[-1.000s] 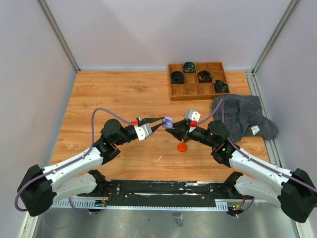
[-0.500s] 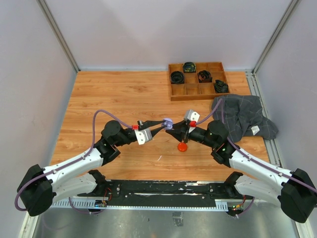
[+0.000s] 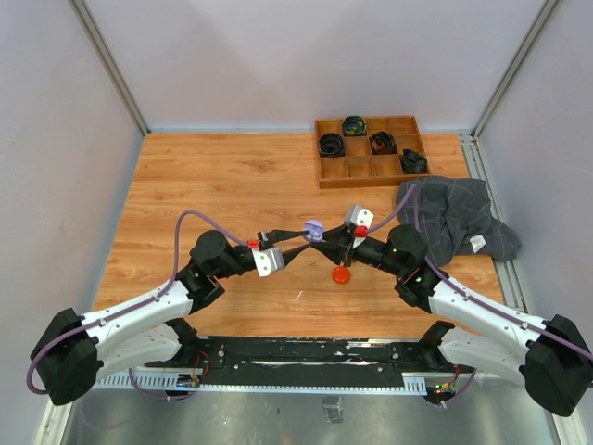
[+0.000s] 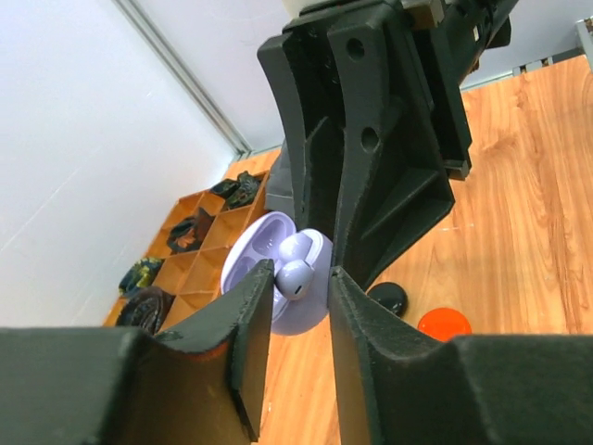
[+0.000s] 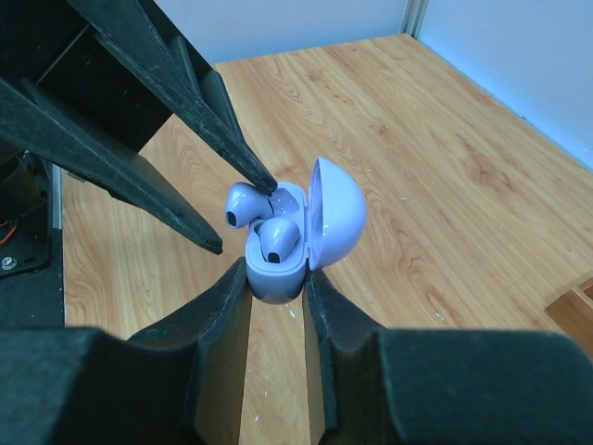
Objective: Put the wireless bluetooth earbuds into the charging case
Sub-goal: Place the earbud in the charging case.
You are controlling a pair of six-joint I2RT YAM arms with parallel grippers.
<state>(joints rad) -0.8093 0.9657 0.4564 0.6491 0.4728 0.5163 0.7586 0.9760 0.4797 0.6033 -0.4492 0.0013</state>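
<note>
Right tool [image 5: 276,295] grips unlabelled lilac charging case [image 5: 301,236], lid open.

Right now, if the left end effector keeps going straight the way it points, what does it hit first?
Likely the lilac earbud at its fingertips, then the open lilac charging case held by the right end effector. The left end effector is almost on it; contact unclear.

Lab test cell, pale enclosure walls [image 3: 278,56], aluminium corner posts [image 3: 107,60], wood-grain tabletop [image 3: 222,176]
</note>
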